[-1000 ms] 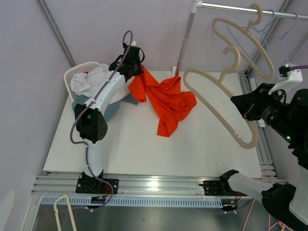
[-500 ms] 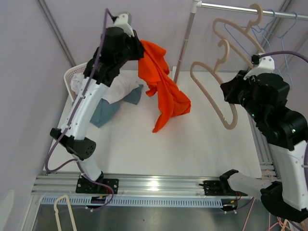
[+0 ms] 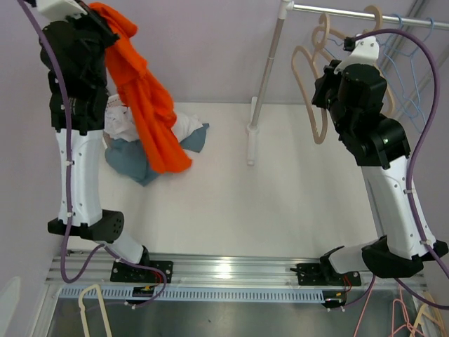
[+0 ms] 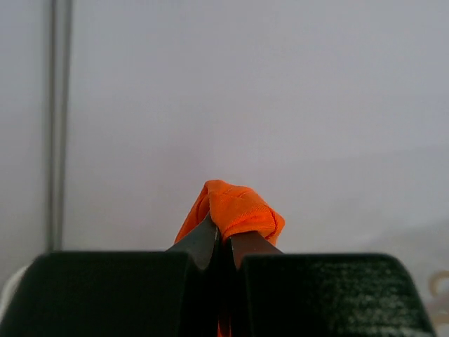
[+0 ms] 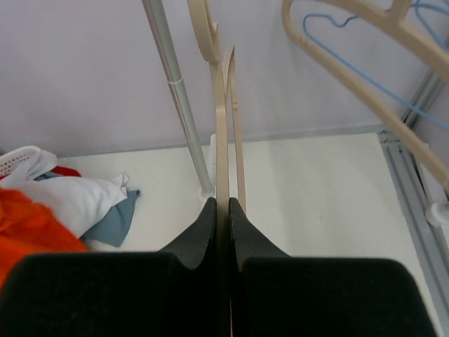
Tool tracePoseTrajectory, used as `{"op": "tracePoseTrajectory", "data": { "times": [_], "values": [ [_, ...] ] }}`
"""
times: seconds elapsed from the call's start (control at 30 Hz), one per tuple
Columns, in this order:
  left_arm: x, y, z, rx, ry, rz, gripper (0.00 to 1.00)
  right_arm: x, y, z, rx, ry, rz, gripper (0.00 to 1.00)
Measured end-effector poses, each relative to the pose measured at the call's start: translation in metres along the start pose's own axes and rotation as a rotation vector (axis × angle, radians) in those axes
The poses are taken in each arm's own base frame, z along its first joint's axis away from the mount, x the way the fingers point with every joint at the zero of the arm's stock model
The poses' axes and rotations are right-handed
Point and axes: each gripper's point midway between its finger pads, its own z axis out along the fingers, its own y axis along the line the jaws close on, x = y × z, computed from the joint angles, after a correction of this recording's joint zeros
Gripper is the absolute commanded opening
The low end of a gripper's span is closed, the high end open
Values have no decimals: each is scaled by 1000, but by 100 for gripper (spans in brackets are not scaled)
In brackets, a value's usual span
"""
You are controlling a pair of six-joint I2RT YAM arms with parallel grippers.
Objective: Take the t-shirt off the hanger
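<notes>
Aloft at the upper left of the overhead view, the orange t-shirt [image 3: 151, 119] is seen draped downward from the left gripper [image 4: 223, 237], whose jaws are pinched tight on a bunched fold. At upper right, well apart, the beige hanger [image 5: 220, 140] is clamped edge-on in the closed right gripper [image 5: 223, 210].

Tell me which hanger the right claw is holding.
The beige hanger pinched edge-on in the right claw. The other beige hanger and the blue wire hanger hang from the rail, untouched.
</notes>
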Motion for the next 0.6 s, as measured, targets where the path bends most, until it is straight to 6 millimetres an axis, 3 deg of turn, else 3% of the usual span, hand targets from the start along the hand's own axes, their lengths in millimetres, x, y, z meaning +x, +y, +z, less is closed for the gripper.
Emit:
{"op": "tracePoseTrajectory", "data": {
  "times": [0.13,0.27,0.37,0.6],
  "values": [
    [-28,69,13,-161,-87,68,1,-24,-3,7,25,-65,-3,0],
    [-25,134,29,-293,-91,86,1,-30,-10,22,53,-86,-8,0],
    [5,154,53,-317,-39,86,1,-31,-14,39,70,-86,-13,0],
    [116,188,119,-320,144,92,1,-32,-19,85,96,-78,-22,0]
  ]
}}
